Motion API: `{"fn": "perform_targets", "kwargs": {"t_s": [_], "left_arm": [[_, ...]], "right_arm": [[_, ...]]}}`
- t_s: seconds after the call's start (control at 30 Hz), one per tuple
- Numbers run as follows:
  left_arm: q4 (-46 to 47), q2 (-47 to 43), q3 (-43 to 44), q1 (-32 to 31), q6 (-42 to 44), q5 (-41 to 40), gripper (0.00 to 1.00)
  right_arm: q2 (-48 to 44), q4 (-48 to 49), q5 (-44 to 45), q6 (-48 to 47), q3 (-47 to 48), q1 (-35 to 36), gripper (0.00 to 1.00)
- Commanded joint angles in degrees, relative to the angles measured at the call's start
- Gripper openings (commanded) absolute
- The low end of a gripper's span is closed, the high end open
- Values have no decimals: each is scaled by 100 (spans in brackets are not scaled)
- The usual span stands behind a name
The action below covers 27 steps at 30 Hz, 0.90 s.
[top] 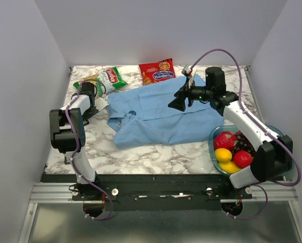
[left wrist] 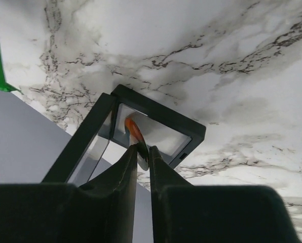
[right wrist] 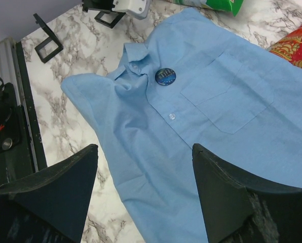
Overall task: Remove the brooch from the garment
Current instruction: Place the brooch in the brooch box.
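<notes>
The round dark blue brooch (right wrist: 165, 76) is sitting pinned beside the collar of the light blue shirt (top: 161, 114), which is lying spread across the middle of the marble table (top: 156, 157). The right gripper (right wrist: 143, 149) is hovering above it, fingers spread wide. The left gripper (left wrist: 143, 158), fingers nearly together, is pointing at a black frame (left wrist: 161, 113) by the left edge
</notes>
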Motion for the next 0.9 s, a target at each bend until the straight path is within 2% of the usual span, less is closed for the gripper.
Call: {"fn": "perform_targets", "kwargs": {"t_s": [0.0, 0.23, 0.47, 0.57, 0.7, 0.73, 0.77, 0.8, 0.87], "left_arm": [[-253, -225, -241, 28, -228, 200, 25], [-490, -436, -207, 28, -544, 358, 35], [-1086, -734, -75, -16, -1089, 744, 38], [-1429, -980, 30, -95, -1457, 1262, 39], [-1659, -1279, 407, -384, -2011, 2369, 42], [-1659, -1315, 522, -429, -2204, 2989, 43], [-1581, -1306, 636, -481, -2415, 3221, 45], [-1485, -1271, 759, -499, -3017, 3450, 45], [-1161, -1087, 1111, -499, -3679, 4021, 46]], "right_arm": [[84, 91, -10, 17, 129, -12, 82], [128, 135, -45, 26, 147, -12, 82], [136, 74, -45, -167, 59, -12, 82], [145, -180, 69, -781, -29, -3, 82], [285, -813, 385, -1993, -3, 32, 82], [312, -945, 542, -2527, 32, 49, 82], [399, -1190, 605, -2793, 59, 75, 82], [443, -1332, 640, -3031, 85, 128, 82], [566, -1700, 728, -3550, 234, 190, 82]]}}
